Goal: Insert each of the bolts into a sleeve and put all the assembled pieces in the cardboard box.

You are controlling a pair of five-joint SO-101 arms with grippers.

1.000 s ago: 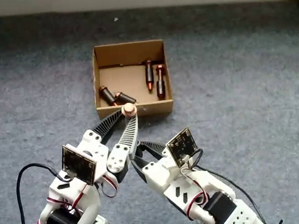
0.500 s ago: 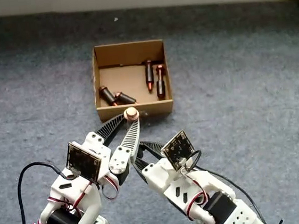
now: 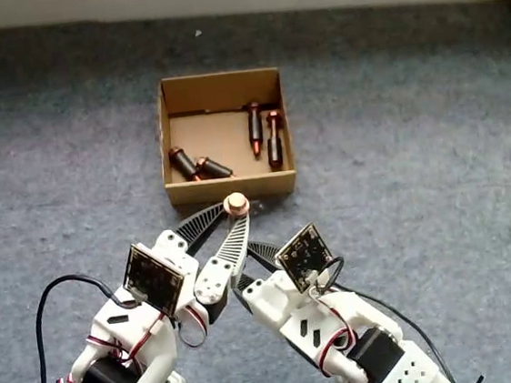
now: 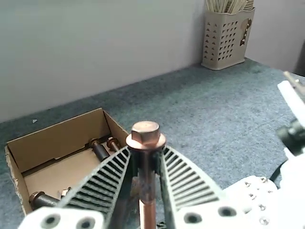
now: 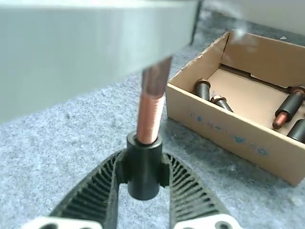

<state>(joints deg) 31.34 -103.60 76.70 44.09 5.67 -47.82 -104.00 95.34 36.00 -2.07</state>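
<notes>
Carpet (image 3: 414,138) | box (image 3: 229,190) – 4 assemblies (image 3: 274,142) | left end effector (image 4: 144,152) grips 1 bolt (image 4: 145,134) | right end effector (image 5: 143,162) clamps 1 sleeve (image 5: 143,180)

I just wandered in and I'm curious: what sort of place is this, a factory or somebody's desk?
Likely a hobby or lab workbench, not a factory: a grey carpeted tabletop, a desk organizer by a plain wall, and a small cardboard box.

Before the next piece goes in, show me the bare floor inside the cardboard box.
Bare floor: the middle strip of the cardboard box, between the assembled pair by its left wall and the assembled pair by its right wall. Crowded: outside the near wall, where the left hand holds the bolt in the sleeve gripped by the right hand.
</notes>
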